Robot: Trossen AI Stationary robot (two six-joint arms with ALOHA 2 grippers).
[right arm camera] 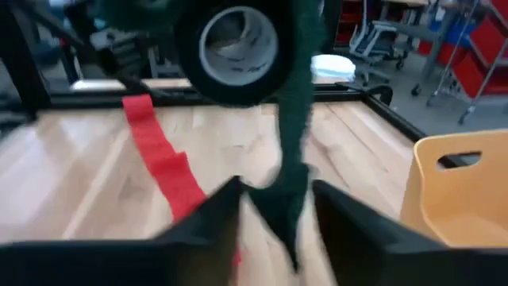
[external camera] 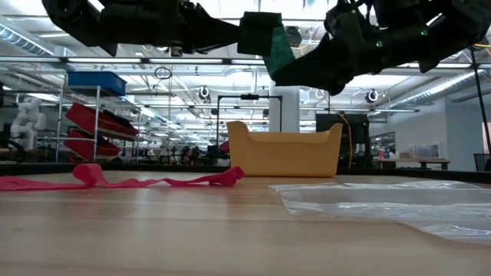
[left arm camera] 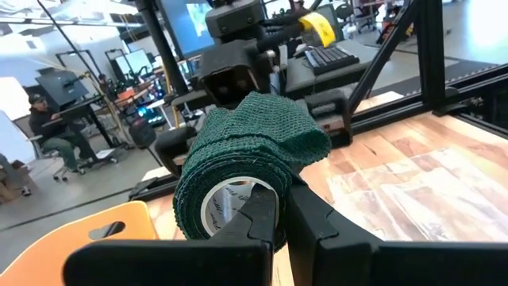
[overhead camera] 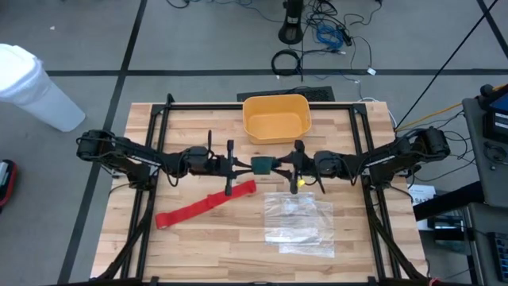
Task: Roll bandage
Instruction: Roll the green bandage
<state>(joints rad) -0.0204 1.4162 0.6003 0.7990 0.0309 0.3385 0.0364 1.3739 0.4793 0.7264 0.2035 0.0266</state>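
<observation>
The red bandage [overhead camera: 205,206] lies flat and unrolled on the table, left of the middle, also seen in the low view [external camera: 115,182] and the right wrist view [right arm camera: 163,159]. High over the table's middle my left gripper [overhead camera: 248,165] is shut on a dark green roll of wrap [left arm camera: 246,159]. A loose green tail [right arm camera: 290,159] hangs from the roll. My right gripper [right arm camera: 276,202] faces the roll from the table's right, open, with a finger on either side of that tail. I cannot tell whether they touch it. My left gripper holds the green roll by its wall [left arm camera: 266,199] on the side nearest the wrist, pinched between its two fingers. The fingers come in level from the table's left. The roll is lifted well clear of the table, its hollow core [left arm camera: 230,202] showing, with the tail hanging below.
A yellow bin [overhead camera: 276,117] stands at the table's far middle. A clear plastic bag [overhead camera: 300,225] lies flat right of the middle, below the grippers. A black frame [overhead camera: 159,111] runs along the table's sides.
</observation>
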